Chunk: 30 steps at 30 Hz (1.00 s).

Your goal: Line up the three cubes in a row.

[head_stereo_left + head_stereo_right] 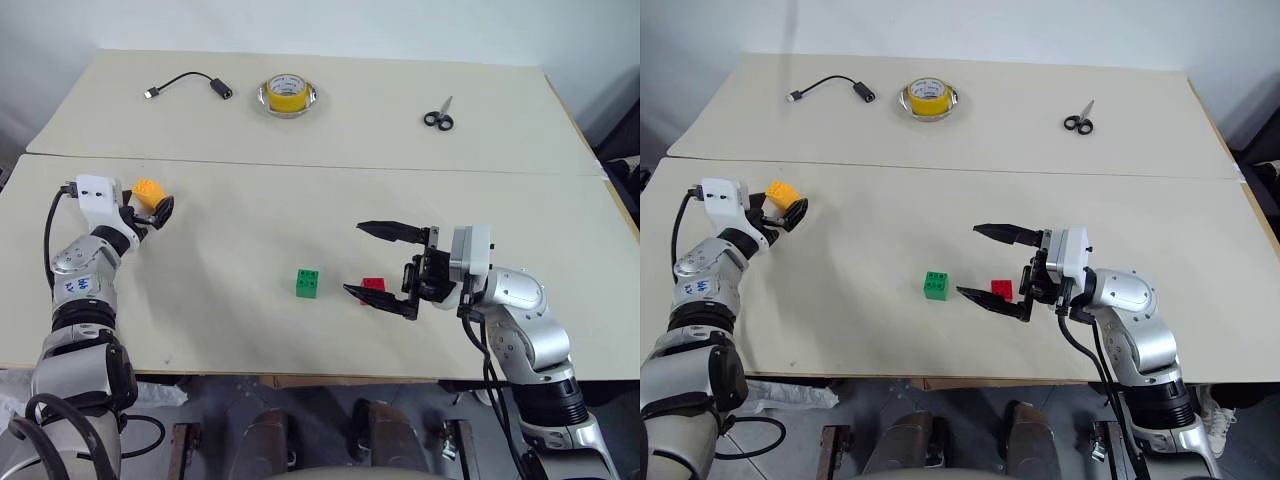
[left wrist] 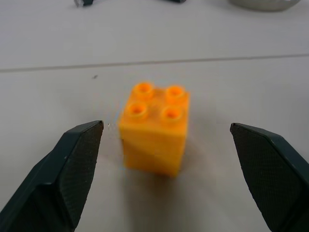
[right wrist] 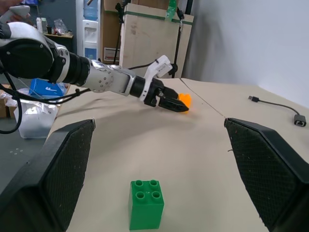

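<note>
Far out on the left of the table (image 1: 250,210), the left gripper (image 1: 152,213) is standing with its fingers spread wide, and the orange-yellow cube (image 2: 154,128) is sitting upright on the tabletop straight ahead of them, centred in the gap but not yet between the tips. It has no long side to favour, so a straight push forward looks enough. Toward the middle, the green cube (image 1: 308,283) and the red cube (image 1: 373,287) are lying near each other. The right gripper (image 1: 382,262) is hovering wide open just beside the red one, holding nothing.
</note>
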Available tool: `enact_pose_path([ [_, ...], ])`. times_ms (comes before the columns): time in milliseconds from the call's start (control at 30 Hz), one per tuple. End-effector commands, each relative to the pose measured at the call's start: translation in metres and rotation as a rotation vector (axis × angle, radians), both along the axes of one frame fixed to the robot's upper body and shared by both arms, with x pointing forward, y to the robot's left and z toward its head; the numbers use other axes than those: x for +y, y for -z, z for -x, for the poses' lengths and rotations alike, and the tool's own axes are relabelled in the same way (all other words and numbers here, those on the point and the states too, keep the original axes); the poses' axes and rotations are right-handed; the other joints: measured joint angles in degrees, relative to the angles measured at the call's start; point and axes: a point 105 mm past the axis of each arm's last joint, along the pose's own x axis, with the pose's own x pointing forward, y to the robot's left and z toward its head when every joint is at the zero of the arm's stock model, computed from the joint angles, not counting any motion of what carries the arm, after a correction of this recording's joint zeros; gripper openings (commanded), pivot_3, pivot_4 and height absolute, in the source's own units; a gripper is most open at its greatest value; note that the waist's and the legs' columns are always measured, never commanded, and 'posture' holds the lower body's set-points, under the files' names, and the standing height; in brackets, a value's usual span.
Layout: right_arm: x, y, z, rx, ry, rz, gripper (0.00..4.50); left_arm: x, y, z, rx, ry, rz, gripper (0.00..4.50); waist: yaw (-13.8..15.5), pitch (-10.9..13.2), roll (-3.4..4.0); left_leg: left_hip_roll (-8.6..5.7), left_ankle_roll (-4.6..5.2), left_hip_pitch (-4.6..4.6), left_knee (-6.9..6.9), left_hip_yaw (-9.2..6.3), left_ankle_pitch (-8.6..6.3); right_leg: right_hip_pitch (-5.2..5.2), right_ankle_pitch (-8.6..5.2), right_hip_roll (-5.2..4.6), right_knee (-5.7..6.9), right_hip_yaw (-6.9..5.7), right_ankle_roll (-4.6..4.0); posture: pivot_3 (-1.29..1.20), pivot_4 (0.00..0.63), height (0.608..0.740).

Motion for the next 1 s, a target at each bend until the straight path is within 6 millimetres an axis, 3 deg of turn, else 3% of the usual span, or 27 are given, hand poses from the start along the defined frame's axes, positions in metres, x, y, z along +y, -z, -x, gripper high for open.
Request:
enact_pose_path([
  [33,-0.001,-0.009,0.005,-0.05,0.005,-0.006,4.5,0.0,-0.016,-0.002,-0.046,0.028,-0.035,3.61,0.0,0.0,-0.02,0.0,0.0,0.0,0.0,-0.01,0.0,0.0,0.0,-0.01,0.0,0.0,0.0,0.0,0.15,0.74],
  [200,-0.002,-0.009,0.005,-0.054,0.014,-0.005,4.5,0.0,-0.019,0.0,-0.067,0.052,-0.014,2.12,0.0,0.0,-0.03,0.0,0.0,0.0,0.0,-0.02,0.0,0.0,0.0,-0.01,0.01,-0.01,0.0,0.0,0.15,0.74],
  [267,-0.004,-0.009,0.006,-0.057,0.031,-0.002,4.5,-0.008,-0.026,0.012,-0.124,0.199,-0.006,1.49,-0.1,0.0,-0.03,-0.01,0.0,0.0,0.0,-0.01,0.0,0.0,0.0,-0.01,0.01,-0.01,0.0,0.0,0.15,0.74],
  [400,-0.01,-0.007,0.009,-0.052,0.052,0.007,4.5,-0.026,-0.035,0.045,-0.19,0.475,-0.072,1.49,-0.7,0.0,-0.03,0.31,0.0,-0.01,-0.03,0.0,0.0,-0.04,0.0,-0.01,0.0,0.0,0.0,0.0,0.15,0.74],
  [533,-0.018,-0.006,0.011,-0.041,0.066,0.028,4.5,-0.058,-0.035,0.08,-0.161,0.782,-0.239,1.49,-1.0,0.0,-0.03,0.35,0.0,0.0,-0.03,0.02,0.0,-0.04,0.0,0.02,0.0,0.01,0.0,0.0,0.15,0.74],
  [733,-0.031,-0.004,0.013,-0.023,0.069,0.075,4.5,-0.093,-0.011,0.114,-0.008,1.137,-0.353,1.49,-0.1,0.0,-0.01,0.37,0.0,0.03,0.07,0.05,0.0,0.03,0.0,0.01,-0.04,0.08,0.0,0.0,0.15,0.74],
  [900,-0.043,0.008,0.023,0.039,0.025,0.144,4.5,-0.107,0.013,0.118,0.063,1.29,-0.418,1.49,0.3,0.0,0.01,0.36,0.0,0.0,0.07,0.05,0.0,0.03,0.0,0.02,-0.08,0.05,0.0,0.0,0.15,0.74],
  [1000,-0.048,0.014,0.029,0.076,0.001,0.175,4.5,-0.112,0.017,0.112,0.068,1.315,-0.428,1.49,0.3,0.0,0.0,0.36,0.01,0.0,0.07,0.06,0.0,0.03,0.0,0.03,-0.07,0.05,0.0,0.0,0.15,0.74],
])
